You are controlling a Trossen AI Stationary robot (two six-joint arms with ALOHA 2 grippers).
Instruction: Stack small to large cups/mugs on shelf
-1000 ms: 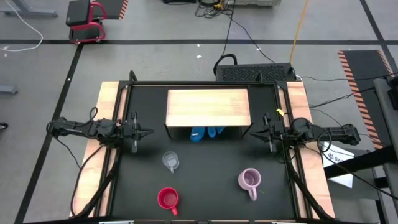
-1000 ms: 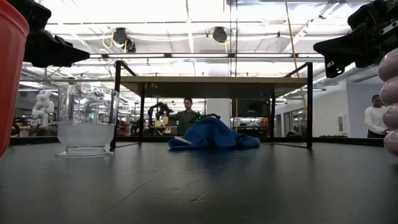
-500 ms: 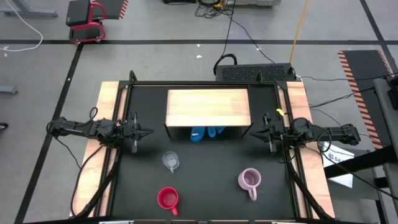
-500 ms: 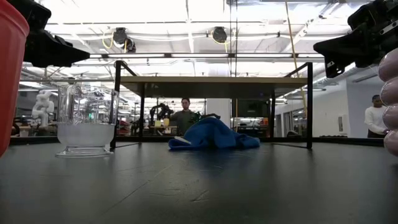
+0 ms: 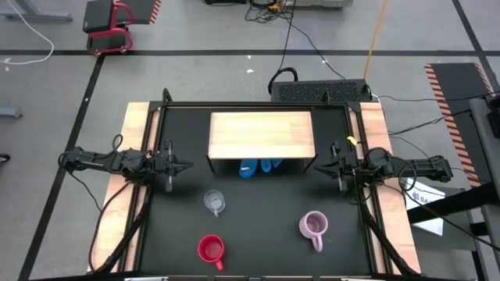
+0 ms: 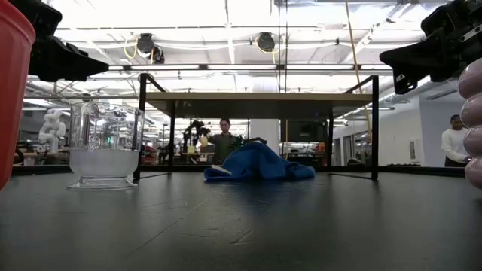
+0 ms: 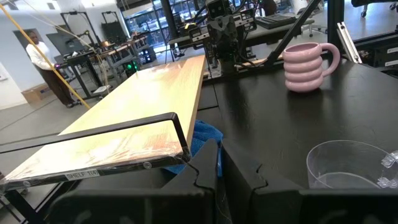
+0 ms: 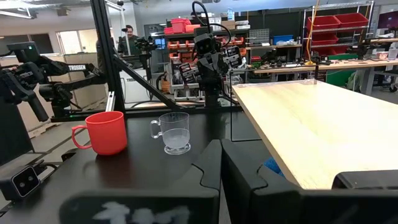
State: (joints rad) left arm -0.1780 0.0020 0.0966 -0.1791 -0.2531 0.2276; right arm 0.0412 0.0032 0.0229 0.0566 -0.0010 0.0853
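Workshop benches (image 8: 336,65), red bins (image 8: 339,22), bright ceiling lights (image 6: 226,34).

Cups (image 5: 212,202) before shelf (image 5: 262,134) — cloth (image 5: 258,166) under.

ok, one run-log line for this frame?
left gripper: shut, idle left of shelf | right gripper: shut, idle right | small clear glass cup, red mug, lilac ribbed mug: on table | wooden-topped shelf: bare

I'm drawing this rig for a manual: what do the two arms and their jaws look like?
Both arms are black and slim, with black cables looping beside them. The left gripper and right gripper end in dark, flat, tapering fingers with stepped inner edges. I see white markings on the right gripper.
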